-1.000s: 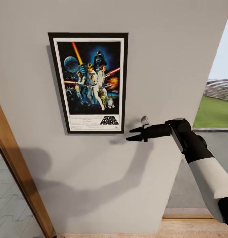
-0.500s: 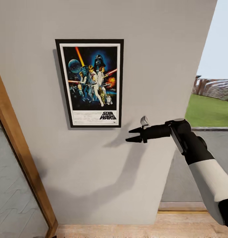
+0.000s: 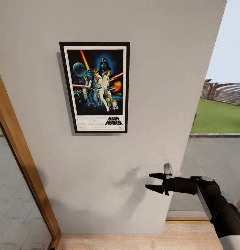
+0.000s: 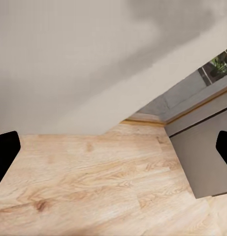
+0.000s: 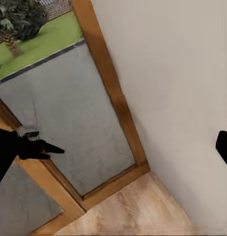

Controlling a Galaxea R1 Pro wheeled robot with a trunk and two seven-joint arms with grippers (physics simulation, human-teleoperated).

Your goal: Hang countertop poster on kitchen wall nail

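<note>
poster (image 3: pixel 95 87) up on the pale grey wall (image 3: pixel 161 69), flat against it, long axis running vertical, the "star wars" lettering at its bottom edge and the dark helmeted head near the top, so it reads the right way up, black frame square to the wall with a thin shadow down its left side. my right gripper (image 3: pixel 154 182) sits well below and to the right of it, well apart from the frame, my two black fingers spread with a clear gap and nothing between them, pointing left along the wall, their shadow thrown on the plaster just beside them. head view gives me the poster, a wooden door frame (image 3: pixel 19 156) slanting down the left, light wood floor (image 3: pixel 133 241) at the base of the wall, and grass beyond the opening on the right. my right wrist view trades the poster for that same wooden frame (image 5: pixel 111 88) around a grey pane, with a black arm and pointed fingertip at one edge. my left wrist view looks down at the wood floor (image 4: pixel 93 182) and the foot of the wall, my left fingers (image 4: pixel 5 155) showing as dark tips at both edges, wide apart, holding nothing.
</note>
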